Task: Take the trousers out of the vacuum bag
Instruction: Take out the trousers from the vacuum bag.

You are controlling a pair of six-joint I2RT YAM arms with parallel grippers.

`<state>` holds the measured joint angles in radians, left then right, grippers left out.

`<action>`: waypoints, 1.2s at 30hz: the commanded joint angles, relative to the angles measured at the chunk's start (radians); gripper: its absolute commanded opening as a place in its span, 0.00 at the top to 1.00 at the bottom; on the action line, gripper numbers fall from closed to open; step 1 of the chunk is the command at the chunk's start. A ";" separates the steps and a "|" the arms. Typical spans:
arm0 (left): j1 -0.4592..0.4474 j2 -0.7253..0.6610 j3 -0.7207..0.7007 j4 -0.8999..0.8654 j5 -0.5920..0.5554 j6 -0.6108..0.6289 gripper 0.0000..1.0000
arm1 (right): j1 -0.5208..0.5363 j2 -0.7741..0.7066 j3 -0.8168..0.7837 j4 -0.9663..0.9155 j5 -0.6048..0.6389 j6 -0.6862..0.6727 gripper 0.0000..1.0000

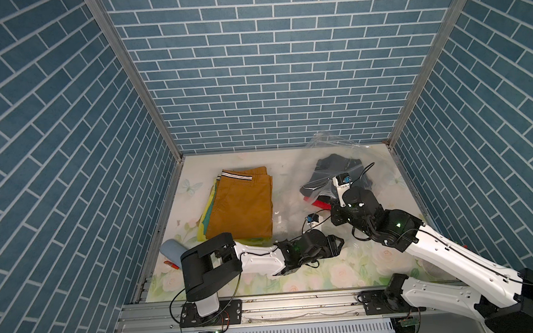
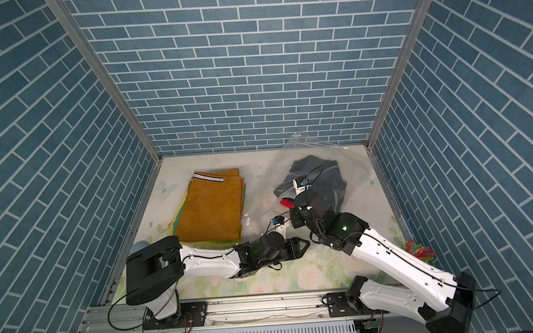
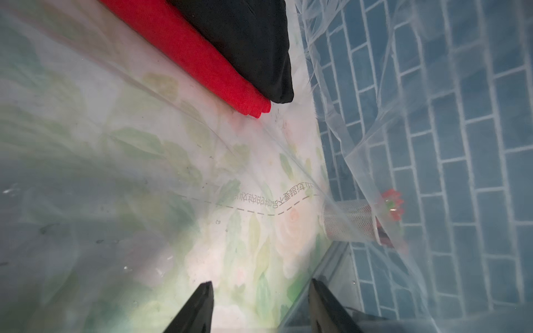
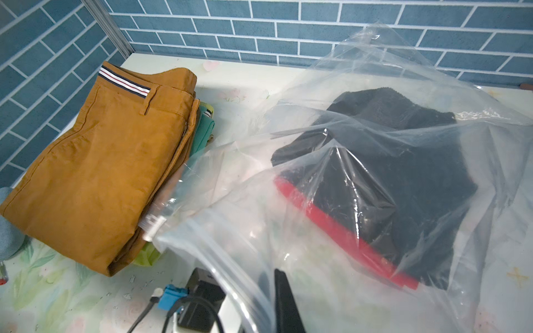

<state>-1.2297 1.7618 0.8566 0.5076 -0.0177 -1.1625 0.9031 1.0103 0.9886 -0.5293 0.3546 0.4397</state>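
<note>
Materials: the vacuum bag [image 4: 375,86] was clear, crinkly film, creased and tented, with a double zip strip [image 4: 219,259] along its open edge. Inside lay two folded pairs of trousers, a matte black pair [image 4: 389,178] on a red twill pair [image 4: 331,225]. Outside the bag a flat, rectangular stack was topped by mustard-brown trousers [image 4: 95,161] with a striped waistband. Green [image 4: 206,129] and lime-yellow [image 4: 144,256] edges showed beneath.

Surface and room: the table [image 1: 344,273] had a pale floral print. Blue brick-pattern walls [image 1: 253,79] enclosed it on three sides. A grey-blue oval case [image 1: 172,247] sat at the table's left edge, near the stack.

Position and axis: the bag occupied the right half of the table. Its far end rose against the back wall and its zip edge faced the mustard stack. The red pair's long folded edge ran slantwise, facing the bag's mouth. The right arm hid part of the bundle from above. The stack's long axis ran front to back, waistband toward the back wall.

Grippers: the left gripper [image 3: 262,282] was low near the table's centre, pointing at the bag, jaws apart, nothing between them. The right gripper [image 4: 272,276] was clenched on the bag's film beside the zip strip.
</note>
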 commanded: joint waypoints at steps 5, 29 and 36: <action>0.053 0.078 0.055 0.102 0.013 -0.021 0.43 | 0.003 -0.055 0.033 0.016 -0.050 -0.025 1.00; 0.255 0.292 0.344 -0.061 -0.102 0.079 0.28 | 0.005 -0.118 -0.028 0.064 -0.166 -0.061 1.00; 0.300 0.317 0.354 -0.070 -0.091 0.076 0.28 | 0.005 -0.130 -0.026 0.045 -0.152 -0.062 1.00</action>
<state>-0.9546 2.0514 1.1919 0.4637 -0.1009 -1.1030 0.9024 0.9085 0.9646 -0.5072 0.2241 0.4095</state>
